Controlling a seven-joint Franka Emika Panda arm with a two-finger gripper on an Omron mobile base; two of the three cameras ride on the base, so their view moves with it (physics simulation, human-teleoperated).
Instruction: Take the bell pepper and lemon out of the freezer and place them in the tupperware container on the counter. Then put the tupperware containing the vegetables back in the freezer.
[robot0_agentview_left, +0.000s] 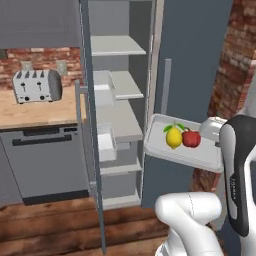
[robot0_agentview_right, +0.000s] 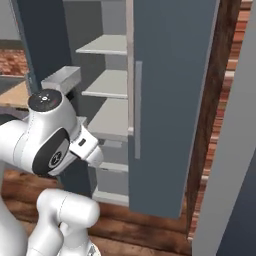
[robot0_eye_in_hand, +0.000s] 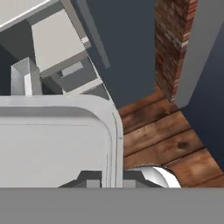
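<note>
The tupperware container (robot0_agentview_left: 165, 150) hangs tilted in the air in front of the freezer's (robot0_agentview_left: 192, 60) closed right door. In it lie the yellow lemon (robot0_agentview_left: 173, 136) and the red bell pepper (robot0_agentview_left: 191, 138), side by side and touching. My gripper (robot0_agentview_left: 215, 139) holds the tray at its right end. In the hand view the gripper (robot0_eye_in_hand: 111, 178) is shut on the container's rim (robot0_eye_in_hand: 114, 131), with one fingertip on either side. The freezer's left side stands open, showing light grey shelves (robot0_agentview_left: 122, 125) and a pale drawer (robot0_agentview_left: 106, 142).
The freezer's open left door (robot0_agentview_left: 89, 100) stands edge-on between the shelves and the counter (robot0_agentview_left: 35, 112). A silver toaster (robot0_agentview_left: 36, 85) stands on the counter, above a dishwasher front (robot0_agentview_left: 45, 160). A brick wall (robot0_agentview_left: 227, 65) rises to the right. The floor (robot0_eye_in_hand: 162, 131) is wood.
</note>
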